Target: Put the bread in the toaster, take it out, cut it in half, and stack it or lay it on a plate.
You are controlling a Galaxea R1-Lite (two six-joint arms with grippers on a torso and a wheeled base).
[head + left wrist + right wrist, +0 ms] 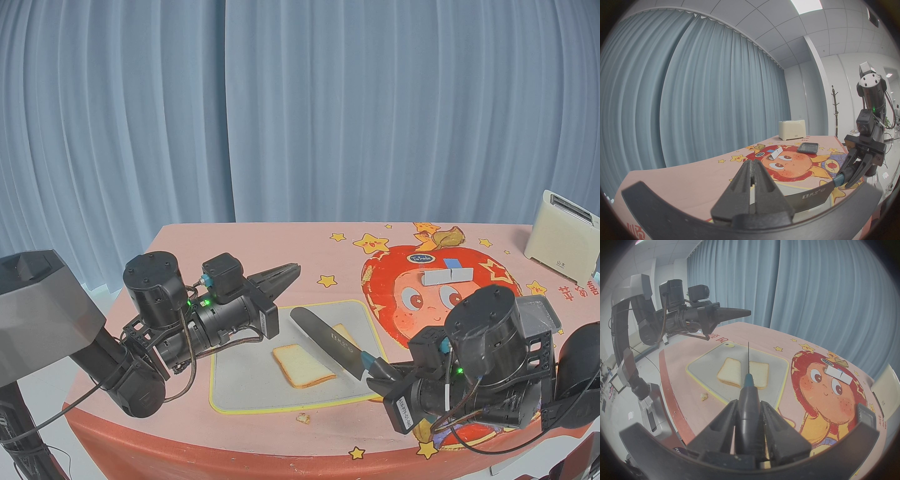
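A slice of bread (303, 367) lies on the grey, yellow-rimmed cutting board (250, 381). My right gripper (377, 367) is shut on the handle of a knife (325, 339). Its blade slants across the middle of the bread, with bread (730, 372) showing on both sides of it. I cannot tell whether the slice is cut through. My left gripper (289, 272) is shut and empty, held above the table just beyond the board's far left corner. The cream toaster (562, 236) stands at the far right edge. A dark tray-like plate (807, 147) sits between the toaster and my right arm.
A crumb (303, 417) lies on the pink tablecloth near the front edge, just off the board. White and blue blocks (447, 274) rest on the printed apple face at centre right. Blue curtains hang behind the table.
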